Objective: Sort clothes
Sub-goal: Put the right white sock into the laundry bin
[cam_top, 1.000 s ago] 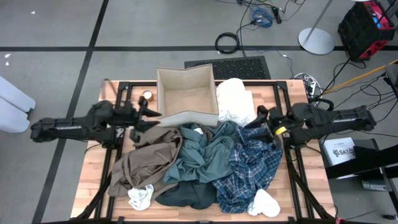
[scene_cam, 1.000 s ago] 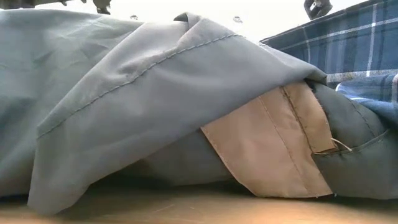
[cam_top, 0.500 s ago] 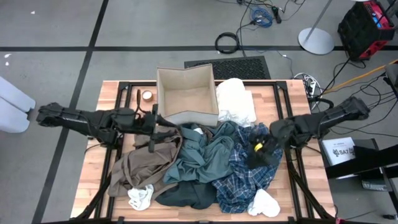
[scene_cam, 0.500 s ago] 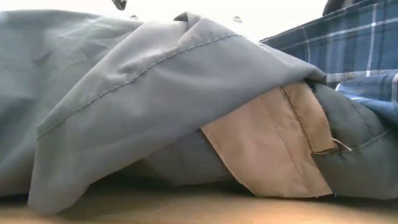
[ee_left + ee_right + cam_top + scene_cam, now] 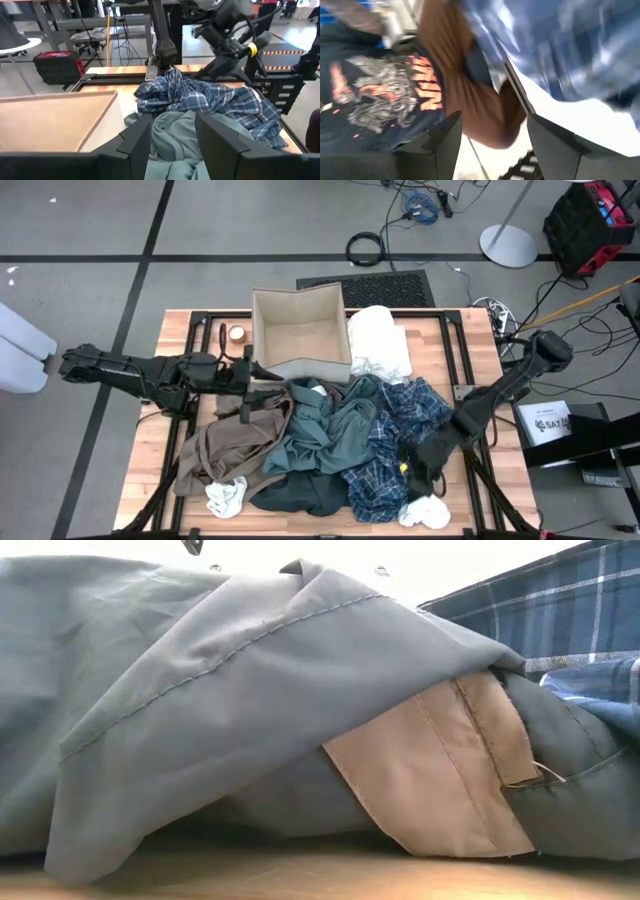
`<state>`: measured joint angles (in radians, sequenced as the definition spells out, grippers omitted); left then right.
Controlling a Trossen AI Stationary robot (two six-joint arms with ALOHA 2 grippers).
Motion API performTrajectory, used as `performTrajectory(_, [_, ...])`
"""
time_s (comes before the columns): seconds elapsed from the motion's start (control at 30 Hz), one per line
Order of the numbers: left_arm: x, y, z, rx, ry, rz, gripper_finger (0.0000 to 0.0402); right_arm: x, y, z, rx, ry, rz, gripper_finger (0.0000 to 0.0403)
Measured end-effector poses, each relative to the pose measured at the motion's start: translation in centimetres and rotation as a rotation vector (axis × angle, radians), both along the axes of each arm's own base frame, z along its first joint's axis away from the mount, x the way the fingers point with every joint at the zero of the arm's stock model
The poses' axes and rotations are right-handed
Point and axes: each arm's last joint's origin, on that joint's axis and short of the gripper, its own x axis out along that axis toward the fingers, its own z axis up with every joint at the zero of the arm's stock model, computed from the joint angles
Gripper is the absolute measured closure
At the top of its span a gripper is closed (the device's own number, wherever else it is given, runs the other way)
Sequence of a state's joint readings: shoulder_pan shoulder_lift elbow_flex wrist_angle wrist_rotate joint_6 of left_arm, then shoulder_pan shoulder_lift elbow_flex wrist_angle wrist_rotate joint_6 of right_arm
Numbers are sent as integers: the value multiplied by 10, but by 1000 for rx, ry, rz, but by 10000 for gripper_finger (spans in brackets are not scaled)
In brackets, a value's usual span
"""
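Observation:
A heap of clothes covers the near half of the table: a tan-brown garment (image 5: 235,440), a teal-grey shirt (image 5: 330,425), a blue plaid shirt (image 5: 395,425) and a dark slate piece (image 5: 300,495). Cream-white pieces lie at the far right (image 5: 380,340), near left (image 5: 225,495) and near right (image 5: 425,510). My left gripper (image 5: 262,380) hovers open by the beige box's near left corner, above the tan-brown garment's far edge; the teal-grey shirt (image 5: 175,145) lies beyond its fingers. My right gripper (image 5: 412,475) is open, low over the plaid shirt's near end.
The beige fabric box (image 5: 300,368) stands open at the table's far middle, with a small tape roll (image 5: 237,333) to its left. Black frame rails run along both table sides. A person in a dark printed T-shirt (image 5: 385,100) shows in the right wrist view.
My right gripper has swung from over the plaid shirt's far end toward the near edge and down over the plaid shirt, rolling its wrist as it went. My left gripper first reached a little toward the right, past the box corner, then kept still. The clothes have not moved.

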<state>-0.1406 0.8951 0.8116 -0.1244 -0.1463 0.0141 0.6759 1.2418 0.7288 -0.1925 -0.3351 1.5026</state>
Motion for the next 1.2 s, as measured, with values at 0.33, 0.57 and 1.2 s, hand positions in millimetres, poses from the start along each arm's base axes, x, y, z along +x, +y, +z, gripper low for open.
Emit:
performTrajectory(0.33, [0,0,-6,36,58,-5,240,-28,36,0,-309,268,-99,190])
performTrajectory(0.57, [0,0,-6,51,54,-9,240,-37,56,-15,-464,333,-75,190])
performTrajectory(1.2, [1,0,-1,48,0,-10,240,-29,73,-71,-681,346,73,261])
